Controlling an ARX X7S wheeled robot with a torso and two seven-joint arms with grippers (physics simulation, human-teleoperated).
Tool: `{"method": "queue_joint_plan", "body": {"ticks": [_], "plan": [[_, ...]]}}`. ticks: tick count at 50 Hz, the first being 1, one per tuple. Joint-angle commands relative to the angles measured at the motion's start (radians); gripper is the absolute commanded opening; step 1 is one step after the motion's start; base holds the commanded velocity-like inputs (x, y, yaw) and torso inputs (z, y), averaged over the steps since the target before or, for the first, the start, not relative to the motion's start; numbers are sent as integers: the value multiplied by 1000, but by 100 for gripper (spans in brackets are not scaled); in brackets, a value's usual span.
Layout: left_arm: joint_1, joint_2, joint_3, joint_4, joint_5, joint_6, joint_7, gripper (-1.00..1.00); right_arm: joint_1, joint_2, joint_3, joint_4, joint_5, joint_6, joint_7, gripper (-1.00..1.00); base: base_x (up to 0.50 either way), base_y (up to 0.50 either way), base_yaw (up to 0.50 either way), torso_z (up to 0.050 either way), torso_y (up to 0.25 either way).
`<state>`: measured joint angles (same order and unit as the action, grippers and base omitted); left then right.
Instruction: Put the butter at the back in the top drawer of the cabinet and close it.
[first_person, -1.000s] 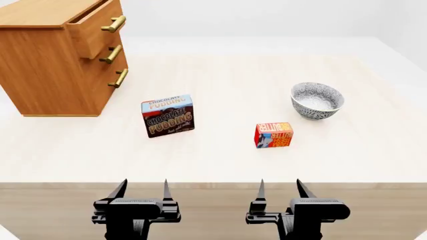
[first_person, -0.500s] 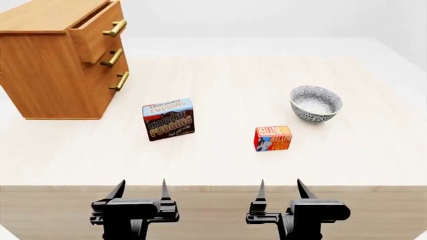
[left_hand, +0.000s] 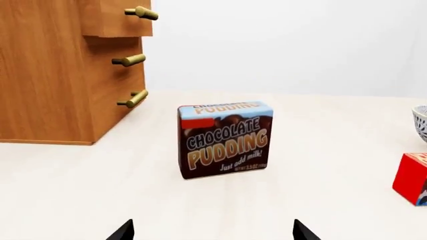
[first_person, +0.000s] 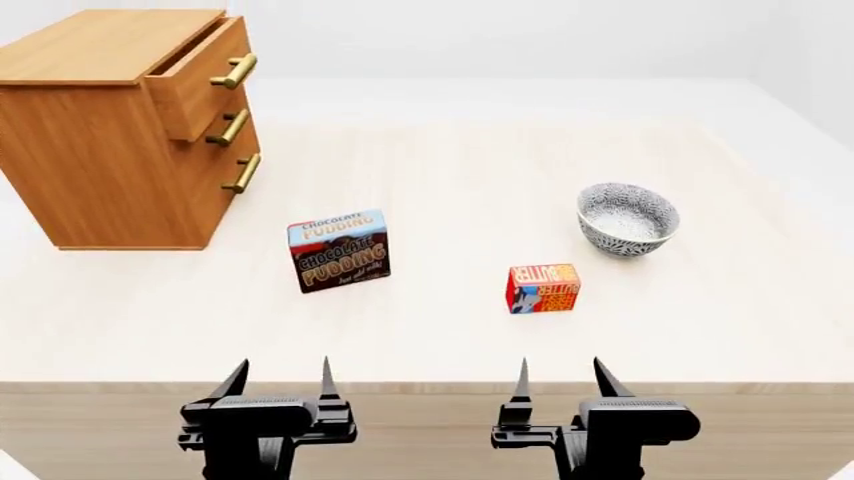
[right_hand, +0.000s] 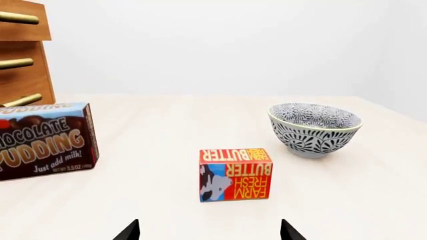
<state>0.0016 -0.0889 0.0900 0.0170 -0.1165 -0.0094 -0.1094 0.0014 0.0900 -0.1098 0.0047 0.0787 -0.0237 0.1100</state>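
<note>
The small red-orange butter box (first_person: 543, 288) stood on the pale wooden table (first_person: 441, 180), between the blue-and-brown chocolate pudding box (first_person: 339, 250) and the patterned grey bowl (first_person: 627, 220). The honey-brown cabinet (first_person: 100, 150) had its top drawer (first_person: 200, 75) pulled open. My left gripper (first_person: 282, 378) and right gripper (first_person: 559, 376) were both spread apart, holding nothing.

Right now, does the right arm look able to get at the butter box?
Probably yes. The butter stands alone on the table, straight ahead of the open right gripper; the bowl and pudding box sit clear of that path.
</note>
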Motion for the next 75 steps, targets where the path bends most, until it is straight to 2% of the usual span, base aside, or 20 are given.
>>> {"method": "queue_joint_plan", "body": {"ticks": [1, 13, 19, 25, 34, 41, 46, 58, 67, 75], "plan": [[-1, -14, 17, -1, -8, 2, -17, 100, 0, 13, -16, -1, 13, -3, 15, 100, 0, 0, 0, 50, 0], [-4, -25, 30, -2, -15, 4, -34, 100, 0, 24, -28, -3, 24, -9, 29, 100, 0, 0, 0, 50, 0], [4, -34, 30, 36, -31, 11, -36, 100, -11, 34, -28, -59, 19, 10, 51, 100, 0, 0, 0, 1, 0], [11, -53, 24, 160, -38, -67, -64, 100, -22, 51, -26, -180, 35, 101, 65, 100, 0, 0, 0, 0, 0], [39, -93, 26, 450, -51, -235, -104, 100, -36, 86, -25, -437, 57, 280, 89, 100, 0, 0, 0, 0, 0], [51, -110, 44, 549, -47, -278, -122, 100, -43, 106, -33, -550, 68, 347, 93, 100, 0, 0, 0, 0, 0], [56, -117, 48, 571, -52, -286, -132, 100, -55, 115, -35, -593, 71, 358, 97, 100, 0, 52, 0, 0, 0], [71, -130, 51, 573, -74, -269, -143, 100, -73, 129, -54, -607, 66, 345, 116, 100, 0, 500, 0, 0, 0], [80, -140, 54, 578, -86, -263, -150, 100, -82, 139, -61, -627, 75, 348, 125, 100, 0, 0, 0, 0, 0], [86, -148, 57, 589, -96, -261, -157, 100, -81, 146, -64, -640, 90, 376, 132, 100, 482, 0, 0, 0, 0]]}}
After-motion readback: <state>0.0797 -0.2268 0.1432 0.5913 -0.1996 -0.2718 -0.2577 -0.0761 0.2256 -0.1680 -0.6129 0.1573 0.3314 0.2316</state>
